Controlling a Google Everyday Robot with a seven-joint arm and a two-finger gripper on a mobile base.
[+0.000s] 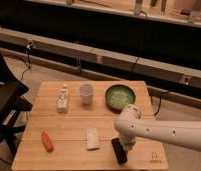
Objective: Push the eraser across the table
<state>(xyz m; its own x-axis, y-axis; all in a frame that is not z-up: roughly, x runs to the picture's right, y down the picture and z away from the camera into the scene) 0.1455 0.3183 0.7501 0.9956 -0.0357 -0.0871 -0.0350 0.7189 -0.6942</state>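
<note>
The eraser (pixel 119 150) is a small black oblong block lying near the front right of the light wooden table (pixel 69 120). My white arm reaches in from the right. The gripper (pixel 125 144) hangs beside the middle of the eraser's right long side, at or very near it. The arm's wrist hides the fingertips.
A pale beige block (pixel 93 138) lies just left of the eraser. An orange carrot (pixel 47 141) lies at the front left. A small white bottle (pixel 63 98), a white cup (pixel 86 93) and a green bowl (pixel 120 97) stand along the back. A dark chair (pixel 6 107) stands left of the table.
</note>
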